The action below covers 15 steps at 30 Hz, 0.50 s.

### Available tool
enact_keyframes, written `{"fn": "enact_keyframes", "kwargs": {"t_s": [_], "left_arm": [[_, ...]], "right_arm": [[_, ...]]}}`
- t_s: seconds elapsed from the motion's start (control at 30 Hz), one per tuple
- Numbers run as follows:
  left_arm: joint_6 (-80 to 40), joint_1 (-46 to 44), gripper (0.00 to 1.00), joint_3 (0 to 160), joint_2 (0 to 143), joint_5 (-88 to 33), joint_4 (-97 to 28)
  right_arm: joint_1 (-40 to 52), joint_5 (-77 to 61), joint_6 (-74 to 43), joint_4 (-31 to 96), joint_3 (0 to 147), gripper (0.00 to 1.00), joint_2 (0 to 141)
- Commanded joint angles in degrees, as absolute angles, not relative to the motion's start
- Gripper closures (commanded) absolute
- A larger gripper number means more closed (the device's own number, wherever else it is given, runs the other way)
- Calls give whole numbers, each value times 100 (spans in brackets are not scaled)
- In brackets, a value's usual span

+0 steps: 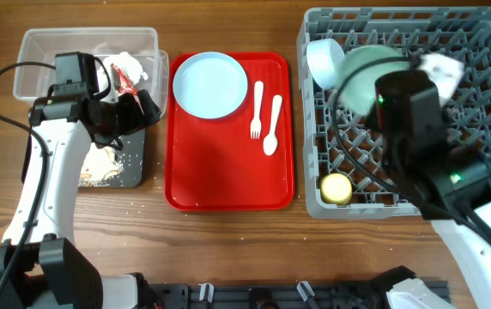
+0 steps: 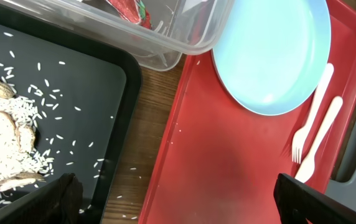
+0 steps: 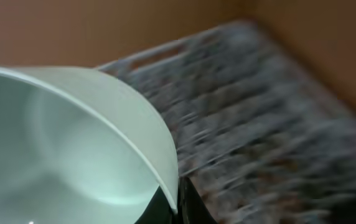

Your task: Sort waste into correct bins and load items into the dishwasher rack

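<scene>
**Tool State and Item Positions**

My right tool [image 3: 168, 208] is clenched on the rim of the mint green round bowl [image 3: 72, 143]. In the overhead view this bowl lies at the upper left of the large grey plastic dishwasher rack [image 1: 486, 34], partly covered by my right arm. I cannot tell whether it rests on the pegs. The pale blue-white bowl [image 1: 323, 58] stands tilted just beside it. The small yellow cup [image 1: 336, 189] sits in the rack's lower left corner.

My left tool [image 2: 175, 186] is released, fingers wide apart and holding nothing. It hangs over the edge between the shallow black rectangular tray [image 1: 134, 146] and the flat red serving tray [image 1: 228, 172].

- Black tray: white rice-like bits and brownish scraps [image 2: 4, 143].
- Clear rectangular plastic tub [image 1: 39, 51], upper left: red-and-white snack wrapper [image 1: 124, 79] and crumpled white tissue [image 1: 130, 62].
- Red tray, centre: pale blue round plate [image 1: 209, 83], with the white plastic fork [image 1: 257, 112] and white plastic spoon [image 1: 273, 127] to its right.

All of this stands on the wooden table [image 1: 228, 249].
</scene>
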<state>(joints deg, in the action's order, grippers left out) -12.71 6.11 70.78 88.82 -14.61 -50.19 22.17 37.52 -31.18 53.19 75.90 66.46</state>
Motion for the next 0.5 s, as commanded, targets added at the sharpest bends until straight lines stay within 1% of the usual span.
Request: {"fn": "enact_keyframes", "kwargs": {"t_s": [0.0,0.07,0.2,0.23,0.33,0.47], "left_arm": [[-1219,639,0,7159,8807,-1424,-5024],[-1219,639,0,7159,8807,-1424,-5024],[-1219,639,0,7159,8807,-1424,-5024],[-1219,639,0,7159,8807,-1424,-5024],[-1219,639,0,7159,8807,-1424,-5024],[-1219,639,0,7159,8807,-1424,-5024]], "right_arm": [[2217,6292,-2482,5234,7594,96,7196],[2222,6484,-2067,5019,7594,95,7655],[2265,6501,-694,4657,7594,96,8755],[2296,6517,-513,4635,7594,96,9021],[2425,6770,-447,4576,7594,96,9668],[2585,6792,-447,4558,7594,96,10138]]}}
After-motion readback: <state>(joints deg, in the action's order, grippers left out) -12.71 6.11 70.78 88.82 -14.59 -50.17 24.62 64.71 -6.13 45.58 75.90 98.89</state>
